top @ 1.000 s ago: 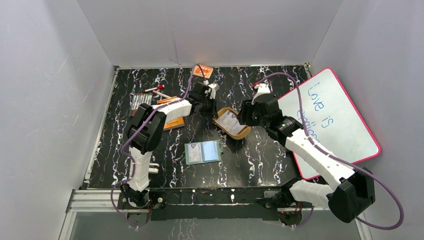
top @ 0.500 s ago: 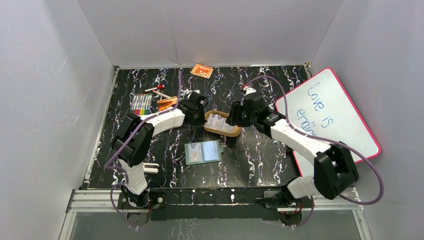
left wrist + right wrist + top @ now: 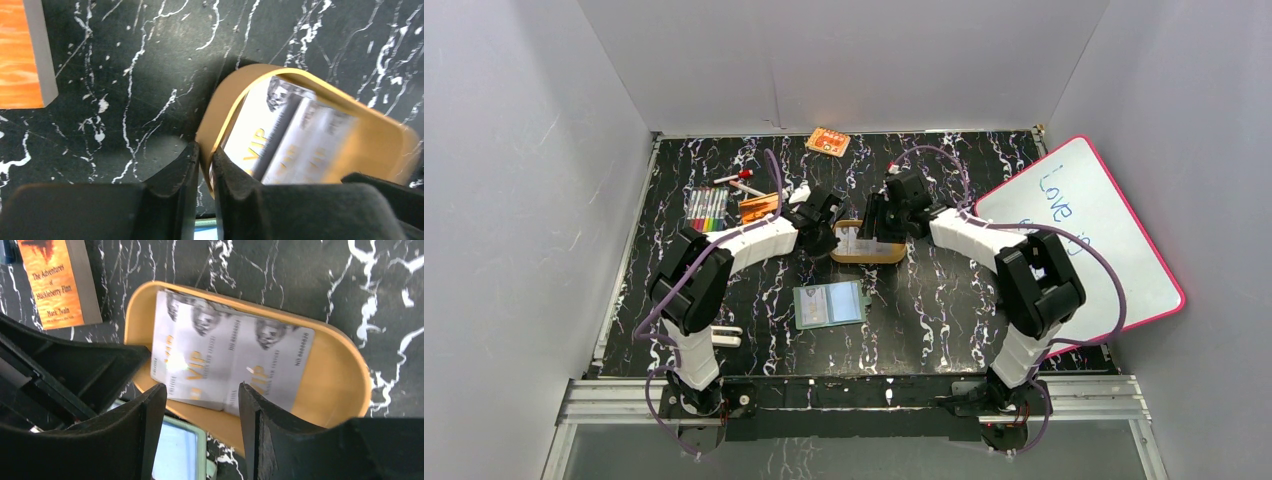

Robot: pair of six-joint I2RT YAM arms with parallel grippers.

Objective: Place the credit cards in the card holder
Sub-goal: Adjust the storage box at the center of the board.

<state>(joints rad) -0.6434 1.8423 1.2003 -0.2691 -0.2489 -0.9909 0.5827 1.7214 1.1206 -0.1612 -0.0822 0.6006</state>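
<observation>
Three pale grey credit cards (image 3: 230, 360) with gold "VIP" print lie side by side in the tan oval tray (image 3: 340, 390); they also show in the left wrist view (image 3: 285, 145). My left gripper (image 3: 206, 152) is shut on the tray's left rim (image 3: 235, 90). My right gripper (image 3: 202, 387) is open and hovers just above the cards, empty. The sage-green card holder (image 3: 829, 303) lies open on the table in front of the tray, its pale blue sleeves up; its corner shows in the right wrist view (image 3: 175, 450).
An orange booklet (image 3: 759, 207) and a set of markers (image 3: 709, 208) lie left of the tray. An orange-and-white packet (image 3: 828, 141) sits at the back edge. A pink-framed whiteboard (image 3: 1089, 235) leans at the right.
The tray has moved left and turned level in my left gripper's hold. My right arm has swung left and now sits over the tray.
</observation>
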